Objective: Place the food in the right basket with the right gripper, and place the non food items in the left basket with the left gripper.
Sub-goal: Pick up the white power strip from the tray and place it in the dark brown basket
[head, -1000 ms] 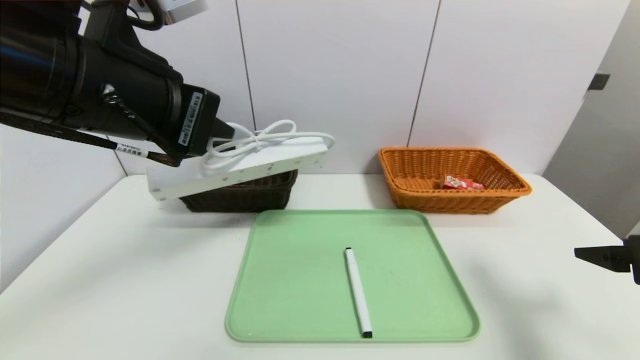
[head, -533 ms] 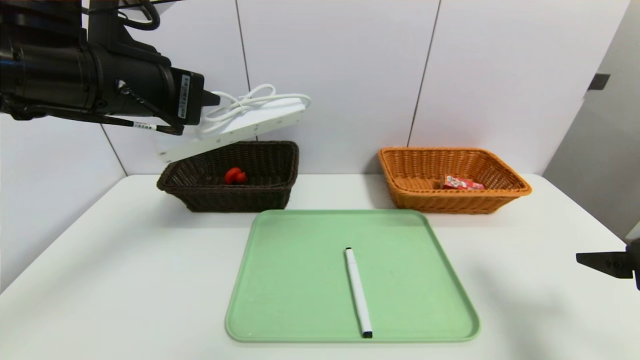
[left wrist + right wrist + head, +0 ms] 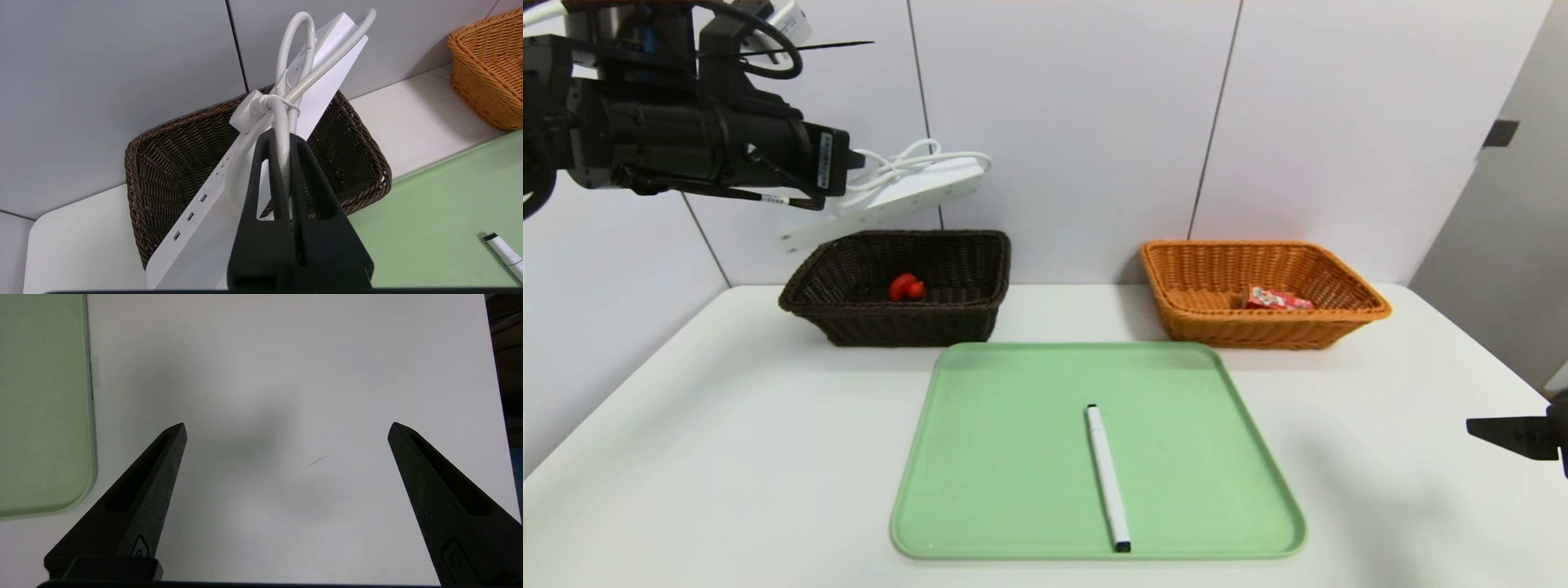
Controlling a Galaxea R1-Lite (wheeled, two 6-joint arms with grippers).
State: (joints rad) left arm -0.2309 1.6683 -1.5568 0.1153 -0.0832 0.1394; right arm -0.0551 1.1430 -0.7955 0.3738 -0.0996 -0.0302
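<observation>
My left gripper [image 3: 281, 139] is shut on the coiled white cord of the power strip [image 3: 882, 208], which hangs tilted in the air above the dark brown left basket [image 3: 968, 314]. In the left wrist view the strip [image 3: 196, 220] slants across that basket [image 3: 163, 171]. A slim white marker [image 3: 1107, 478] with black tip lies on the green tray [image 3: 1013, 457]. The red snack pouch [image 3: 1276, 299] lies inside the orange-tan right basket [image 3: 1201, 318]. Low over bare table at the far right, my right gripper [image 3: 286, 426] stands open and holds nothing.
A small red object [image 3: 905, 287] lies in the dark basket. White wall panels rise close behind both baskets. The tray's corner [image 3: 45, 416] shows beside the right gripper, and the table's right edge is close by.
The left arm has carried the power strip left and back, uncovering the dark basket and the red object in it. The right gripper barely shifted.
</observation>
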